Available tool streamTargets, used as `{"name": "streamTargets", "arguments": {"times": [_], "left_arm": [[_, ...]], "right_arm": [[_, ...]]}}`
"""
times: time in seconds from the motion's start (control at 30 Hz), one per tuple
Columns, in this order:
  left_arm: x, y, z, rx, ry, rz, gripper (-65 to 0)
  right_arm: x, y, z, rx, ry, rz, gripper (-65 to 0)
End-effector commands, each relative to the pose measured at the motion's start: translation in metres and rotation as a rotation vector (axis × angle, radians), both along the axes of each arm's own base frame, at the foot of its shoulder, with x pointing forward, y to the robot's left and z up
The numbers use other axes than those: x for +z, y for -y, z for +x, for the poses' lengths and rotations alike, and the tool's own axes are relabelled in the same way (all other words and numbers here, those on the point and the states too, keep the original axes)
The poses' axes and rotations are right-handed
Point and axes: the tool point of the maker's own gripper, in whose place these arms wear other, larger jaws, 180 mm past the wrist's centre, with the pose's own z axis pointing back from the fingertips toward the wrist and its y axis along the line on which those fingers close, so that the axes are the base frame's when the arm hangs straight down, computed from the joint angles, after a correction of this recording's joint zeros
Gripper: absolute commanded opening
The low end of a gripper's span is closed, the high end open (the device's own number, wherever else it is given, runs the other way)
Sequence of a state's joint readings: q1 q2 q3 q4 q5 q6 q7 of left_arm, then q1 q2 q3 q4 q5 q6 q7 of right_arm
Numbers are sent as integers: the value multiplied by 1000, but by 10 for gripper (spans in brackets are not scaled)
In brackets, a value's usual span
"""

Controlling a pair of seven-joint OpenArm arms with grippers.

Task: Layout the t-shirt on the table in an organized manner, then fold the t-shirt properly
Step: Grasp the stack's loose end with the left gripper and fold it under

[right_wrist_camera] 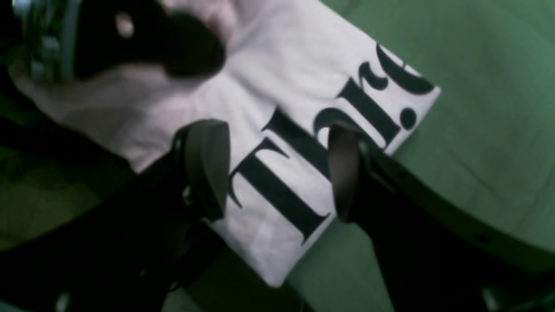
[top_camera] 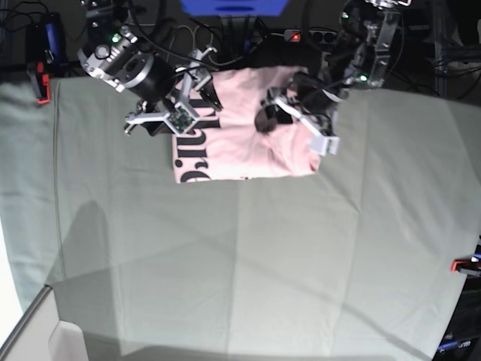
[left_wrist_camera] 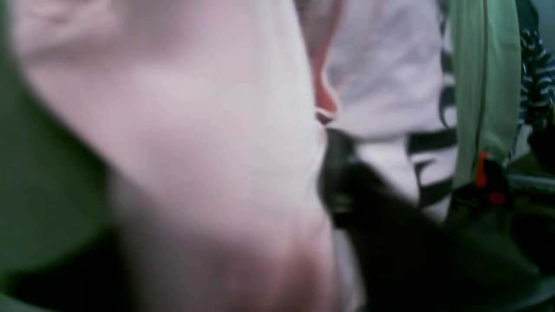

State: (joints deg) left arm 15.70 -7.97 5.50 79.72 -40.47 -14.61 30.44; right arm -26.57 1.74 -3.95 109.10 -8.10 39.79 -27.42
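Observation:
The pale pink t-shirt (top_camera: 240,131) lies folded into a rectangle at the far middle of the table (top_camera: 225,263), black lettering along its left edge. My right gripper (top_camera: 189,96) hovers open over that lettered edge; in the right wrist view its gripper (right_wrist_camera: 275,173) straddles the letters on the t-shirt (right_wrist_camera: 269,108), with nothing between the fingers. My left gripper (top_camera: 270,116) is at the shirt's right half, closing on a raised fold. In the left wrist view, blurred pink fabric (left_wrist_camera: 195,151) fills the frame and one dark finger (left_wrist_camera: 347,186) shows.
Red-and-black clamps sit at the table's left far corner (top_camera: 41,83) and right edge (top_camera: 466,265). Cables and a power strip (top_camera: 301,35) run behind the table. A white ledge (top_camera: 22,331) is at the near left corner.

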Motion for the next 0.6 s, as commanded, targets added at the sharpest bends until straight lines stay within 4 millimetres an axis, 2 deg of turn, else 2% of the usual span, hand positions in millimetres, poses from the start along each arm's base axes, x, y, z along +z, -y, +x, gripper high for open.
{"name": "streamTargets", "arguments": {"times": [0.0, 0.03, 0.13, 0.2, 0.33, 0.4, 0.47, 0.57], "left_arm": [[10, -1, 14, -10, 41, -2, -608], [13, -5, 23, -21, 60, 17, -650], [16, -10, 42, -83, 108, 90, -623], [21, -15, 62, -125, 156, 147, -650], [34, -10, 104, -246, 253, 271, -650], [38, 1, 122, -319, 293, 329, -650], [42, 21, 137, -457, 346, 390, -650], [42, 62, 133, -754, 421, 420, -650]], "right_arm": [[11, 1, 7, -12, 39, 25, -314], [11, 8, 10, -29, 43, 15, -314], [12, 31, 19, -91, 58, -11, -314], [15, 48, 28, -136, 77, -32, -315], [20, 94, 37, -262, 101, -83, -315], [23, 117, 40, -332, 112, -106, -315], [27, 144, 42, -417, 127, -128, -315], [31, 174, 39, -516, 136, -153, -315]]}}
